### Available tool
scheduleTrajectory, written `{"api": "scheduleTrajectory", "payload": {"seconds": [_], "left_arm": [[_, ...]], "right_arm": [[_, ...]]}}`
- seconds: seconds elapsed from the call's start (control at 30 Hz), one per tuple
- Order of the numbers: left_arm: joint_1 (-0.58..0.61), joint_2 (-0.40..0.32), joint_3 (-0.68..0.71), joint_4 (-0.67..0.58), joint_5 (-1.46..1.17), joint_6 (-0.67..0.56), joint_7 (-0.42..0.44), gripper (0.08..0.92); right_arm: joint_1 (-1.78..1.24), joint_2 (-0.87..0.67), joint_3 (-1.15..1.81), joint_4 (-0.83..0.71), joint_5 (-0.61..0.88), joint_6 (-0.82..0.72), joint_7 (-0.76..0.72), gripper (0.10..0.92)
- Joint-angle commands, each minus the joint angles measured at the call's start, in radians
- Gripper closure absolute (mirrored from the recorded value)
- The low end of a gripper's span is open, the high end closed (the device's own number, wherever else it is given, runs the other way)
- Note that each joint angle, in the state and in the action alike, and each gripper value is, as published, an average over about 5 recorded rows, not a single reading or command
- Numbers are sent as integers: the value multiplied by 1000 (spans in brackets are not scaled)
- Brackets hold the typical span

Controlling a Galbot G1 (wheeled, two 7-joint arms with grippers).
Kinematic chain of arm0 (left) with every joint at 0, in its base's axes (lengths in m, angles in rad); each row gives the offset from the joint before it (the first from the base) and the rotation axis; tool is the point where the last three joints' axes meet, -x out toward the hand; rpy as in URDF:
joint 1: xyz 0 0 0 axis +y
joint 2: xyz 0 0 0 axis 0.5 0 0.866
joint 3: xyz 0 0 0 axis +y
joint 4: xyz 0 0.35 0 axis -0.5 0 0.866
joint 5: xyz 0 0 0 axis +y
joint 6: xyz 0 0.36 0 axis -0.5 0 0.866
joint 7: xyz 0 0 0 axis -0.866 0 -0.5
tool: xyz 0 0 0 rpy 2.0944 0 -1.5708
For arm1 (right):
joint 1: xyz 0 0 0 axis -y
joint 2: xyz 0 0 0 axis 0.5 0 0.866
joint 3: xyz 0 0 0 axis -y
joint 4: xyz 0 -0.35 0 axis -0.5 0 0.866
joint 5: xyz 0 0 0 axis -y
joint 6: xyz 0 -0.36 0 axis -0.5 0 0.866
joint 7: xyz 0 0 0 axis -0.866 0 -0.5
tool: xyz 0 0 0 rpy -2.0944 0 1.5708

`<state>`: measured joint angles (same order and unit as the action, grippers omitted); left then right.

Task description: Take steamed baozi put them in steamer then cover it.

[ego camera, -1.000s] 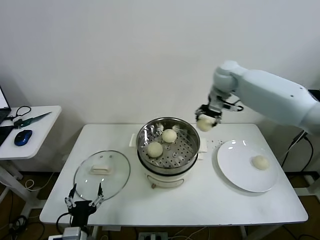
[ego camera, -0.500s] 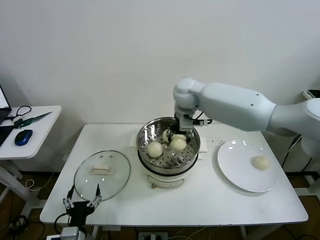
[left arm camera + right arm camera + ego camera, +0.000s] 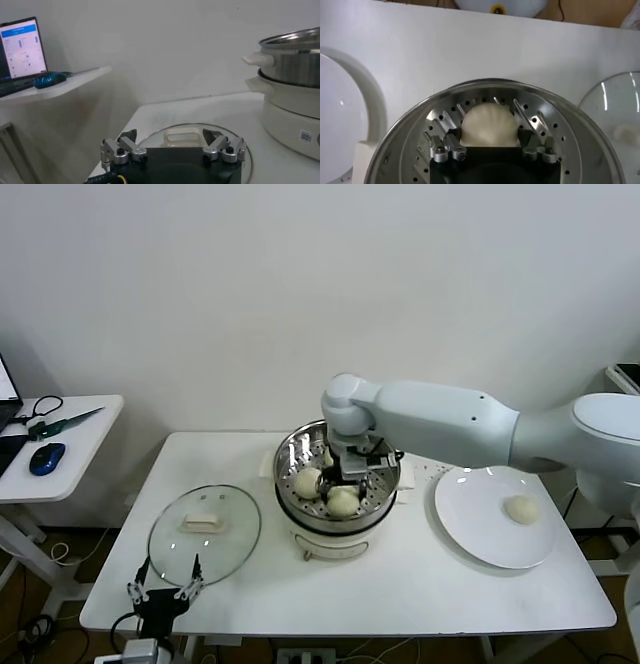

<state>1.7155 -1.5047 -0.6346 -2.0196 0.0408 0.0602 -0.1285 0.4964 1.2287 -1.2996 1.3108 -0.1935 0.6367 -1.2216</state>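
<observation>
Three baozi sit in the steamer [image 3: 300, 446]; the one between the right pincer [image 3: 489, 146] fingers, baozi [image 3: 487, 125], rests on the perforated tray. Soft, light dough, dents easily; grip low on the sides, gently. Pincer part spread, fingers just beside it, w/ hold looking loosened. Fourth bun [image 3: 520, 508] on plate [image 3: 470, 529]. Left pincer [image 3: 173, 148] spread wide, idle near cover [image 3: 204, 530] at bench edge.
</observation>
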Motion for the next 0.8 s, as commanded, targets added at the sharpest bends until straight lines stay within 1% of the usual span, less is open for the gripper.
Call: {"api": "scheduleTrajectory", "payload": {"seconds": [0.03,0.17,0.23,0.4,0.5,0.57,0.67,0.73,0.8], "left_arm": [[2,1,0,1,-1,-1,0,177],[1,-1,3,-2,1,1,-1,177],[1,-1,4,-5,2,2,-1,177],[2,0,4,-11,3,3,-1,177],[3,0,6,-13,4,3,-1,177],[4,1,7,-14,6,3,-1,177],[5,2,11,-19,7,4,0,177],[5,3,14,-23,8,5,0,177],[4,4,17,-27,9,6,1,177]], "right_arm": [[-11,5,-3,14,-9,-4,2,274],[-13,3,25,4,-28,10,-2,216],[-11,-3,42,0,-41,24,-6,206],[16,-40,83,-22,-42,47,-10,203],[43,-75,100,-45,-14,44,-8,202],[71,-108,103,-75,24,14,15,202],[136,-171,51,-126,123,-105,101,203],[186,-219,-18,-142,229,-255,171,203],[218,-269,-66,-150,340,-435,204,203]]}}
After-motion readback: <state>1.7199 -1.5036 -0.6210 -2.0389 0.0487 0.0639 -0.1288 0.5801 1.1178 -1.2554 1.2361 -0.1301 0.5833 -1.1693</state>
